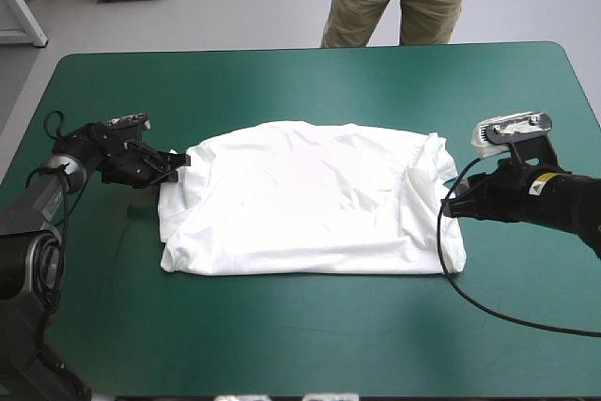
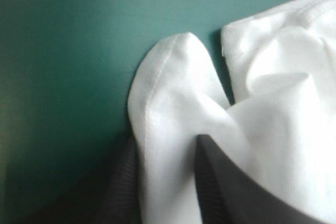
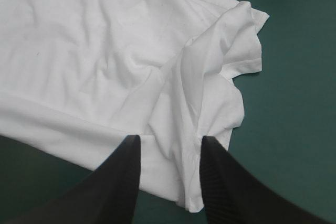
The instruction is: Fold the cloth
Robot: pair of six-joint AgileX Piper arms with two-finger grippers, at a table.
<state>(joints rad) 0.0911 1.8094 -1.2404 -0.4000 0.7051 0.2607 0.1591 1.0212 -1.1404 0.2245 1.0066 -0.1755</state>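
1. I see the T-shirt (image 1: 310, 199) lying spread and mostly flat at the middle of the teal-green cover (image 1: 282, 82), rumpled at its right end.
2. My left gripper (image 1: 178, 164) sits low at the shirt's left edge. In the left wrist view its black fingers (image 2: 226, 182) are partly open, with a hemmed flap of white cloth between them, not yet pinched.
3. My right gripper (image 1: 449, 206) sits above the shirt's right edge, about midway along it. Its fingers (image 3: 121, 177) stand narrow, with nothing between them, the cloth lying well below.
4. The two grippers are well apart, with the shirt lying between them.
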